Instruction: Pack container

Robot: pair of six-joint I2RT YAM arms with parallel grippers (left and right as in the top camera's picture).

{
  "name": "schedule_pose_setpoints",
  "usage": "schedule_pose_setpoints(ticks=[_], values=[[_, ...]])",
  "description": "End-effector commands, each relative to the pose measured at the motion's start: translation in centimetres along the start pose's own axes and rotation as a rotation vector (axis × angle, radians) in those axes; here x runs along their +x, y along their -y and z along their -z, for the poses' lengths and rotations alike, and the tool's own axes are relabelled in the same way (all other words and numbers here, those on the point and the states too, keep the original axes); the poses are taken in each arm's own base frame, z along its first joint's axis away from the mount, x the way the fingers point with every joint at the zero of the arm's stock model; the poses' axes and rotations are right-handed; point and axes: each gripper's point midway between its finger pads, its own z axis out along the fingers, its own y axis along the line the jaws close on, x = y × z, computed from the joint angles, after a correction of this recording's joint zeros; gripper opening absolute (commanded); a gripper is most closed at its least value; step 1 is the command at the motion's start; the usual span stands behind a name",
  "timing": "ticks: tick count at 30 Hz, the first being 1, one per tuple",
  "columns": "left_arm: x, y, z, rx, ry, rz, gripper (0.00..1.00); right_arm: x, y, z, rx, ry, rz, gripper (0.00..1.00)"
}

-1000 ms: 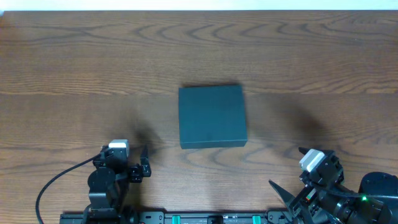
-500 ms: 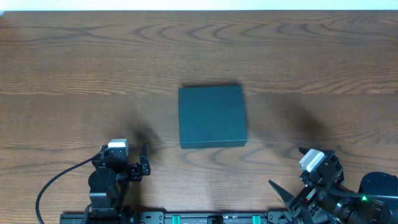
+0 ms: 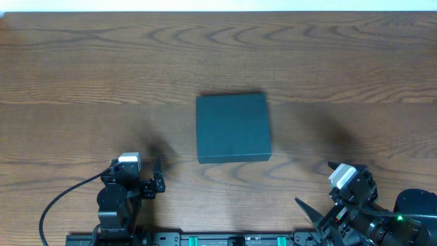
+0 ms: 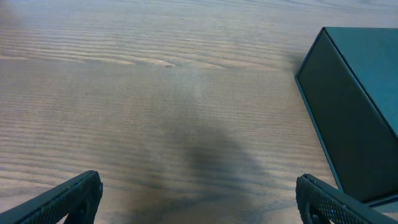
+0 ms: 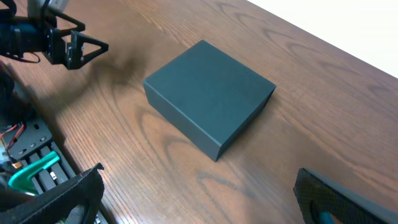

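One wooden table, matte dark teal container lying shut near centre. Rigid card, probably light, faces smooth; lid seam hard to make out. Take by opposite side walls. Left gripper, right gripper: jaws spread wide, empty, well apart from it.
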Motion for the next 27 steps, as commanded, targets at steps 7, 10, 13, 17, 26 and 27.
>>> schedule_pose_setpoints(ticks=[7, 10, 13, 17, 26, 27], values=[[0.3, -0.2, -0.2, -0.011, -0.002, -0.007, 0.99, 0.2, 1.1, 0.0, 0.065, -0.009, -0.024, 0.99], [0.3, -0.2, -0.2, -0.011, -0.002, -0.007, 0.99, 0.9, 3.6, 0.0, 0.199, -0.029, -0.049, 0.99], [0.3, -0.2, -0.2, -0.011, -0.002, -0.007, 0.98, 2.6, 6.0, -1.0, 0.314, -0.039, -0.076, 0.99], [0.3, -0.2, -0.2, -0.011, -0.002, -0.007, 0.99, 5.6, 7.8, -3.0, 0.396, -0.030, -0.100, 0.99], [0.3, -0.2, -0.2, -0.011, -0.002, -0.007, 0.99, 13.5, 9.5, -8.2, 0.442, -0.026, -0.224, 0.99], [0.3, -0.2, -0.2, -0.011, -0.002, -0.007, 0.99, 13.8, 9.6, -8.5, 0.445, -0.013, -0.249, 0.99]])
